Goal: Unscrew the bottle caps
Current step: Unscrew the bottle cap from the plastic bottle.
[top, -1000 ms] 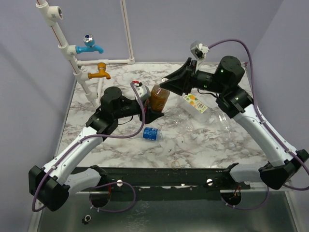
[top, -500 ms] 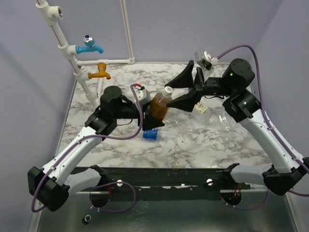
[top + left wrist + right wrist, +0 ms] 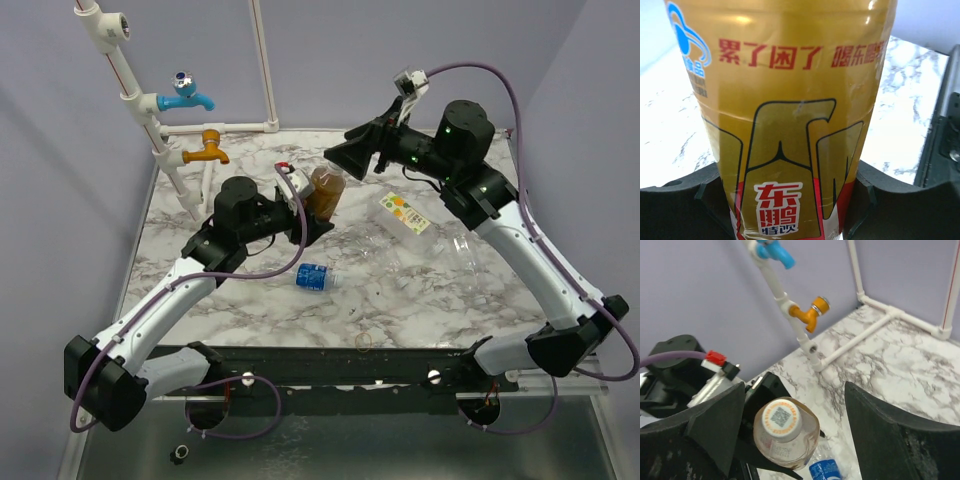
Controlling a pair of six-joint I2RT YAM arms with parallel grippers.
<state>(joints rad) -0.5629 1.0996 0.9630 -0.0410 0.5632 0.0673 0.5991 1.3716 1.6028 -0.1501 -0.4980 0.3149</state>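
My left gripper (image 3: pixel 314 214) is shut on the amber bottle (image 3: pixel 326 194), holding it upright above the table; the left wrist view is filled by its red-and-gold label (image 3: pixel 790 125), with a black finger (image 3: pixel 685 205) on each side. The bottle's white cap (image 3: pixel 781 419), printed in orange, sits on its neck. My right gripper (image 3: pixel 356 157) hangs open just above and right of the bottle top. The cap shows between its wide-spread fingers (image 3: pixel 705 435), touching neither. A blue-labelled bottle (image 3: pixel 315 277) lies in front of the held one.
A squarish clear bottle with a green-orange label (image 3: pixel 403 213) and other clear bottles (image 3: pixel 465 250) lie to the right. A thin yellowish ring (image 3: pixel 363 341) rests near the front edge. The white pipe frame (image 3: pixel 262 125) carries a blue tap (image 3: pixel 185 95) and an orange tap (image 3: pixel 208 148) at back left.
My right gripper was shut at the bottle's cap, then opened wide and drew back. The amber bottle has stayed nearly upright in the left gripper.
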